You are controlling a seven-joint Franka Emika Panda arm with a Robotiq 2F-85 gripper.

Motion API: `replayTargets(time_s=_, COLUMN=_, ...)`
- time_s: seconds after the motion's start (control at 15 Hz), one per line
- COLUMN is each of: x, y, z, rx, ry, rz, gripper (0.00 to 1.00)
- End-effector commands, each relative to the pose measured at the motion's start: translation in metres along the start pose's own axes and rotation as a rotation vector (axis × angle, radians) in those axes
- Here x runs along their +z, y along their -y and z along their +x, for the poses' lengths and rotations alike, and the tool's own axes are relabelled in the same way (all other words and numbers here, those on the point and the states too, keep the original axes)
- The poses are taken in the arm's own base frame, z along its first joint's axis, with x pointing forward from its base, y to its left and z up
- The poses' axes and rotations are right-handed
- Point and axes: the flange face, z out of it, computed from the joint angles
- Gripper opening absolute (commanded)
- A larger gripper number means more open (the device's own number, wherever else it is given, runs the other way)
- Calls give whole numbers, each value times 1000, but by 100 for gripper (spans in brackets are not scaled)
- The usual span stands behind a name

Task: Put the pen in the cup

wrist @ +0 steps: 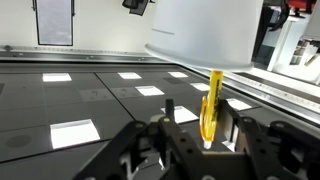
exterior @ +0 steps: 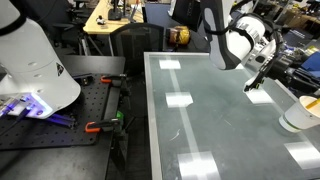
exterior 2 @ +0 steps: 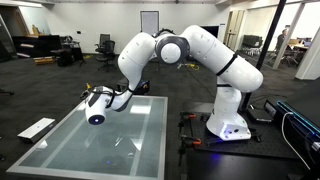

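In the wrist view, my gripper (wrist: 203, 118) is half open around the thin yellow pen (wrist: 211, 100), which stands upright between the fingers. The wide white cup (wrist: 205, 35) fills the top of that view, just beyond the pen's far end. In an exterior view the gripper (exterior: 256, 82) hovers over the glass table (exterior: 200, 120), a short way from the cup (exterior: 298, 114), which stands near the table's edge. The pen can be made out there at the cup's mouth. In the other exterior view I see the gripper (exterior 2: 90, 95) above the table's far corner, and the cup is hidden.
A white robot base (exterior: 35, 60) stands on a black perforated bench with orange-handled clamps (exterior: 100, 126) beside the table. Chairs and desks (exterior: 115, 20) stand behind. Bright ceiling-light reflections lie across the glass (wrist: 75, 132).
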Motion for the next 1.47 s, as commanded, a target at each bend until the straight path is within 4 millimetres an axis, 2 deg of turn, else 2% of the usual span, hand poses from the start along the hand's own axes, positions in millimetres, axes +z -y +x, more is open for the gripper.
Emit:
replayTargets(time_s=0.0, x=1, y=3, z=3, rx=36, ry=-19, rz=-22, gripper=80)
replayTargets(time_s=0.2, x=2, y=3, z=5, rx=39, ry=-22, rz=-26, gripper=100)
replayTargets(time_s=0.73, x=1, y=0, z=17, rx=57, ry=-59, rz=-46, gripper=100)
replayTargets(time_s=1.4, x=-20, y=-15, z=78, rx=217, ry=-211, rz=-105, gripper=100)
